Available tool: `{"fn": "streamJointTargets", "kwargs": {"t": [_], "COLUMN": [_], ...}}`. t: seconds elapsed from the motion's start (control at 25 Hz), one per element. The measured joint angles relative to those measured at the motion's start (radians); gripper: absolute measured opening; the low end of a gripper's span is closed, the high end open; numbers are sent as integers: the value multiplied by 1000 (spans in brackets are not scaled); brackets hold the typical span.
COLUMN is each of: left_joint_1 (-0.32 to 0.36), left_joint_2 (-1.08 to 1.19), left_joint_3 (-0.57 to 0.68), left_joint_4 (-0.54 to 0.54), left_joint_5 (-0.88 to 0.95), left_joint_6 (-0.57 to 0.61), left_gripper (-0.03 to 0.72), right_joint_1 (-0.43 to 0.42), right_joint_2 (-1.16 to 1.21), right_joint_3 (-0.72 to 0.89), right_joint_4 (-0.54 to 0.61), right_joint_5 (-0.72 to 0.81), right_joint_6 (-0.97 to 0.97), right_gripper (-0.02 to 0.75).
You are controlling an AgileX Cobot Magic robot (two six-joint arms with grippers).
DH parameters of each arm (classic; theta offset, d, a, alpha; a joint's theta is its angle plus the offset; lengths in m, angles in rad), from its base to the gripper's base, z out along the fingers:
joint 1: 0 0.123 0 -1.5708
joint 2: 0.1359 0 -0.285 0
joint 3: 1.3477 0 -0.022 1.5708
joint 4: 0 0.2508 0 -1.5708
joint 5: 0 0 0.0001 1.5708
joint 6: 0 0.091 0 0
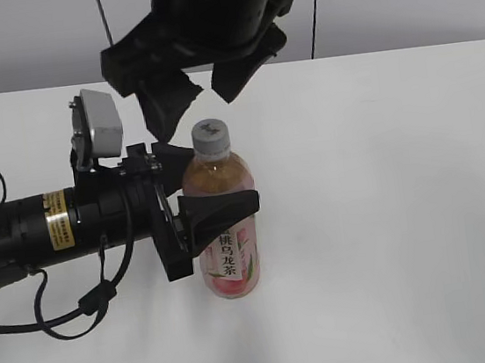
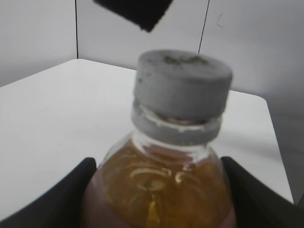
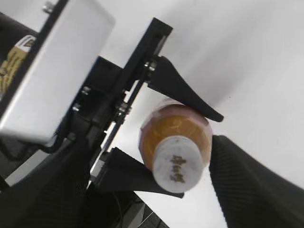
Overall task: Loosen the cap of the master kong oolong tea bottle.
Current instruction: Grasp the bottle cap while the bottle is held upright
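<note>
Bottle [image 1: 224, 228] of Master Kong oolong tea stands upright on the white table [image 1: 388, 217], pale amber tea inside, pink-and-white label with black characters on the lower half. Its white cap [image 1: 211, 137] is seated on the neck, with a small dark mark on top.

Left gripper [image 1: 206, 190] reaches in from the left, level with the table. Its two black fingers [image 1: 219, 209] stand on either side of the bottle's shoulder and are clamped against it: the near finger lies across the front of the bottle just above the label, the far finger is behind it. In the left wrist view the fingers [image 2: 71, 190] press the bottle [image 2: 156, 190] from both sides, and the cap [image 2: 183, 85] rises well above them, with the collar ring visible beneath it.

Right gripper [image 1: 204, 84] hangs directly above the cap, pointing down. Its fingers [image 1: 166, 102] are spread wide apart, one to each side of the cap's line and above its top; neither touches the cap. In the right wrist view the cap [image 3: 176, 164] sits between the two dark fingers [image 3: 251, 185], with a clear gap on each side, and the bottle [image 3: 175, 126] shows below it, held between the left gripper's fingers [image 3: 183, 90].

A grey camera box [image 1: 98, 124] sits on the left arm's wrist, behind the fingers.
</note>
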Motion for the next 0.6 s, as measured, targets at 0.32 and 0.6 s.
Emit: {"fn": "streamJointTargets", "kwargs": {"t": [0.32, 0.6], "left_joint_1": [0, 0], "left_joint_2": [0, 0], "left_joint_3": [0, 0], "left_joint_4": [0, 1], "left_joint_5": [-1, -1], "left_joint_6": [0, -1], "left_gripper": [455, 455], "right_joint_1": [1, 1], "right_joint_2": [-39, -18], "right_joint_3": [68, 74], "right_joint_4": [-34, -34], "right_joint_5": [0, 0], "right_joint_6": [83, 84], "right_gripper": [589, 587]}}
